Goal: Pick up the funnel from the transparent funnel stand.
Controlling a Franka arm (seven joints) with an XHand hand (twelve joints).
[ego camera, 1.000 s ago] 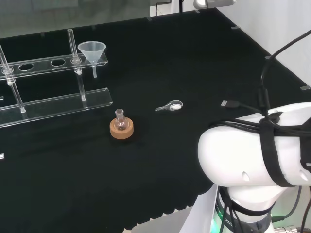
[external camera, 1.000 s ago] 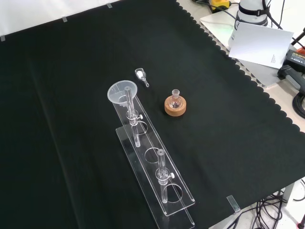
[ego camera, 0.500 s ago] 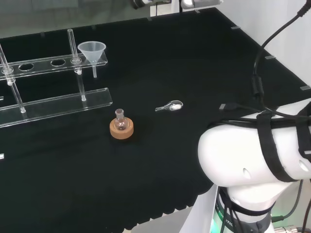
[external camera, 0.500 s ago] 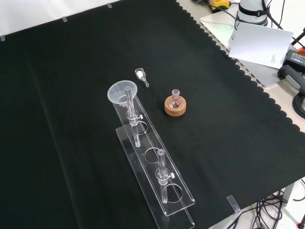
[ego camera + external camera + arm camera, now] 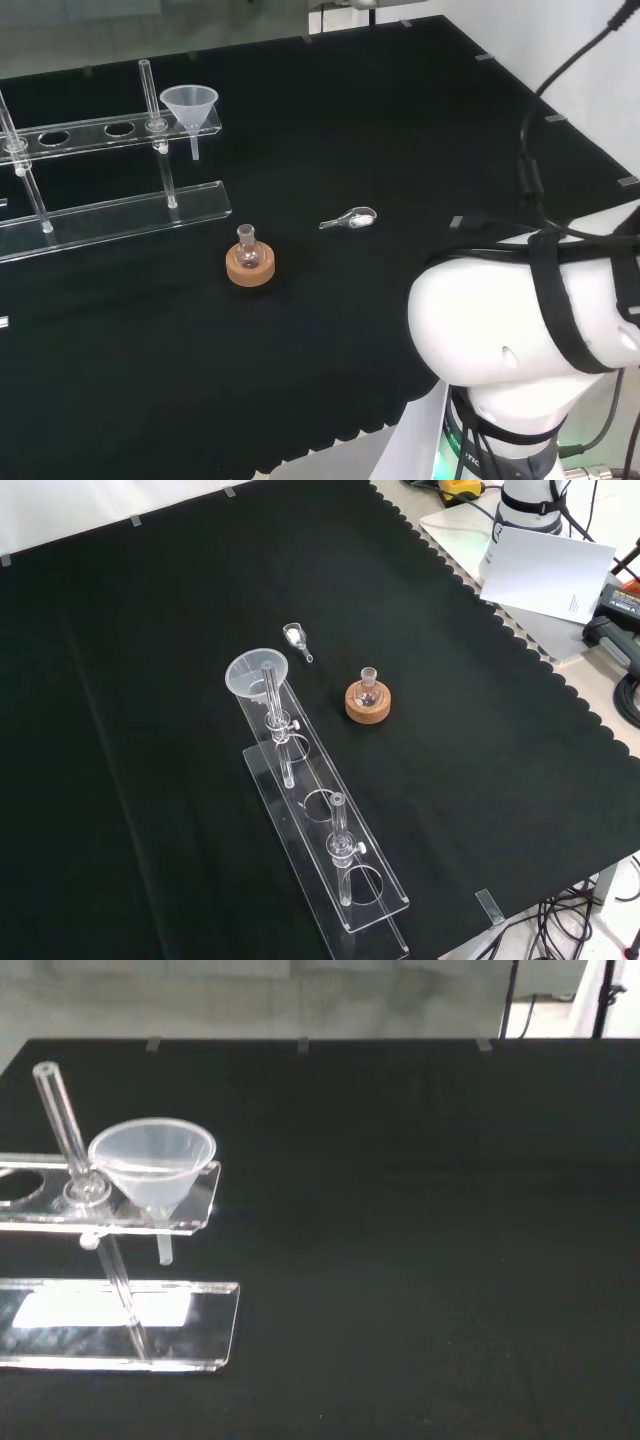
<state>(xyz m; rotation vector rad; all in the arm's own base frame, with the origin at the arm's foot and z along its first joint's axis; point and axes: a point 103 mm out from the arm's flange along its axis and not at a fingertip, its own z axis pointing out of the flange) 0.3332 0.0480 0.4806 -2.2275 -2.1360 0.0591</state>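
Black cloth covers the tabletop [image 5: 520, 740]. At upper left of the head view the funnel [image 5: 190, 108] sits in the end hole of the clear stand [image 5: 110, 170] — its spout hangs down through the top bar. Below it, near the frame's middle, a small flask [image 5: 247, 248] rests on a cork ring [image 5: 250, 268], and a small scoop [image 5: 350, 217] lies to their right. Whether the hand is spread or closed — I cannot tell.

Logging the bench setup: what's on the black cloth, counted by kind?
Funnel: 1
Clear funnel stand: 1
Small flask: 1
Cork ring: 1
Small clear scoop: 1
Total: 5
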